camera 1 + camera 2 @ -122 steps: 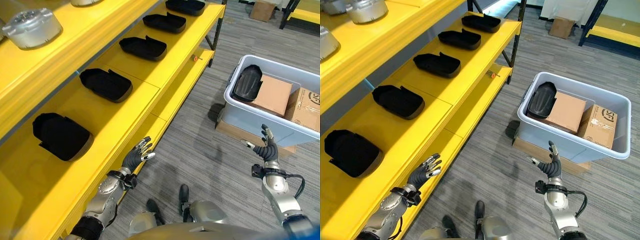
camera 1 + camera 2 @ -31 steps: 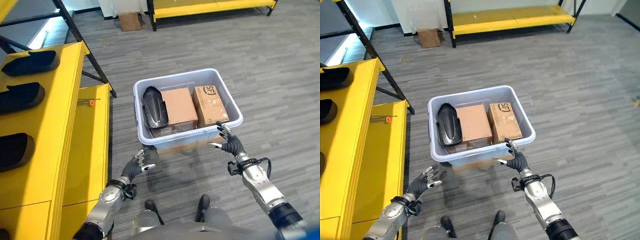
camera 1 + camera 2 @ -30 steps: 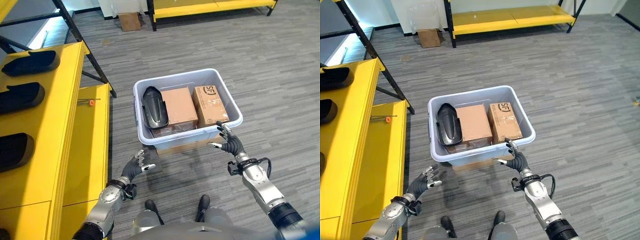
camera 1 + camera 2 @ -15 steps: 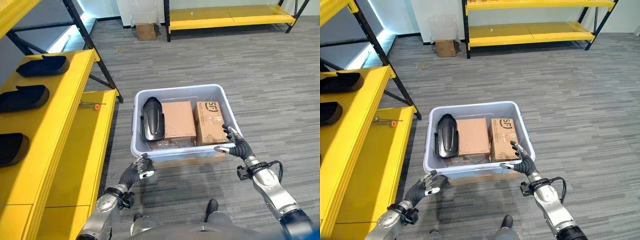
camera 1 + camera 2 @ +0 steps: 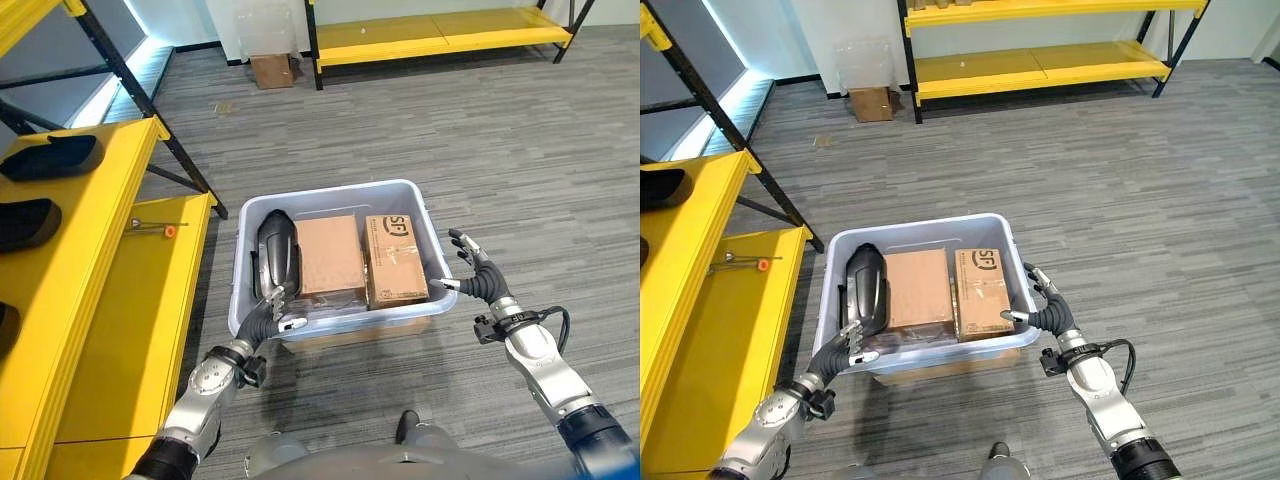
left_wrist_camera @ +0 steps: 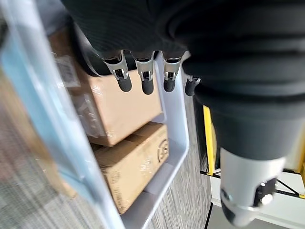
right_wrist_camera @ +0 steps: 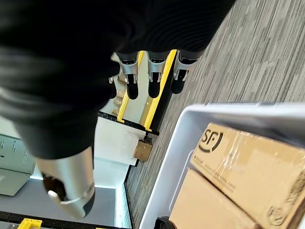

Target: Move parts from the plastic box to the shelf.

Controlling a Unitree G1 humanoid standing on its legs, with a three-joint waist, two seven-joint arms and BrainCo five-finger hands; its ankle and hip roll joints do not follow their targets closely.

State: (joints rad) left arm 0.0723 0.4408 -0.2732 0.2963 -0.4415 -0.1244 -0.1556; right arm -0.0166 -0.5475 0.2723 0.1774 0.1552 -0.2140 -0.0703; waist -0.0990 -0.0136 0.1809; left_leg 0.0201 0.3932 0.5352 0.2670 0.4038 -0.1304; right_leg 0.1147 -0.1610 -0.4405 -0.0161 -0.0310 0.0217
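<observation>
I have the plastic box on the grey floor straight ahead, sitting on a flat piece of cardboard that peeks out under its near wall. Inside, the black part lies along the box's left wall, long axis running away from me. Beside it, in the middle, lies a plain cardboard carton, and a printed carton fills the right side, the two cartons touching. My left hand is at the near left corner of the box, fingers relaxed and reaching over the rim, holding nothing; the black part's near end lies just beyond the fingertips, and I cannot tell whether they touch it. My right hand hangs just outside the box's right wall, fingers spread and loose, thumb pointing toward the rim, nothing in its grasp; it is well apart from the black part, with both cartons between. The yellow shelf runs along my left, with more black parts resting on its upper level and a small orange-handled tool lying on the lower board.
</observation>
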